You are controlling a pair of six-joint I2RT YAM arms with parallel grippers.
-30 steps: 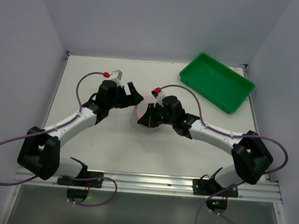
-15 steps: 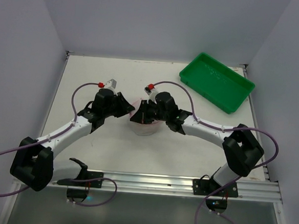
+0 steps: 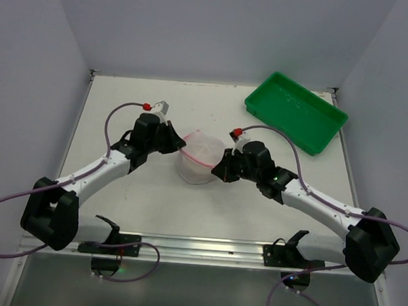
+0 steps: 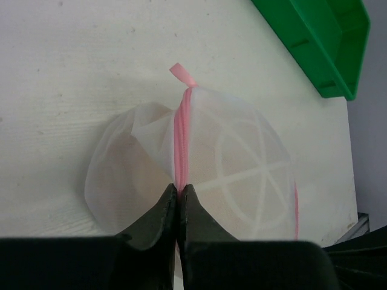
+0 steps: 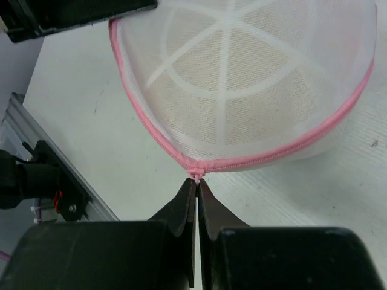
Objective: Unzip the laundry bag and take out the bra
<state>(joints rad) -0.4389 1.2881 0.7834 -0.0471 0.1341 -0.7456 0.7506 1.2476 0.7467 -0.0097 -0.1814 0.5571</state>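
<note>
The laundry bag is a rounded white mesh pouch with pink zip trim, mid-table between both arms. My left gripper is at its left side, shut on the pink trim at the rim, with the tips pressed together on it. My right gripper is at the bag's right near side, shut on the small pink zip pull. In the right wrist view the bag has white ribs and a beige mass showing through the mesh. The bra itself cannot be made out.
A green plastic tray stands at the back right of the table, also in the left wrist view as the tray. The metal rail runs along the near edge. White walls close in the left, back and right.
My left gripper has gone from open to shut on the bag's pink trim. My right gripper, still shut, has swung from the bag's left-near side round to its right, drawing the zip pull along.
</note>
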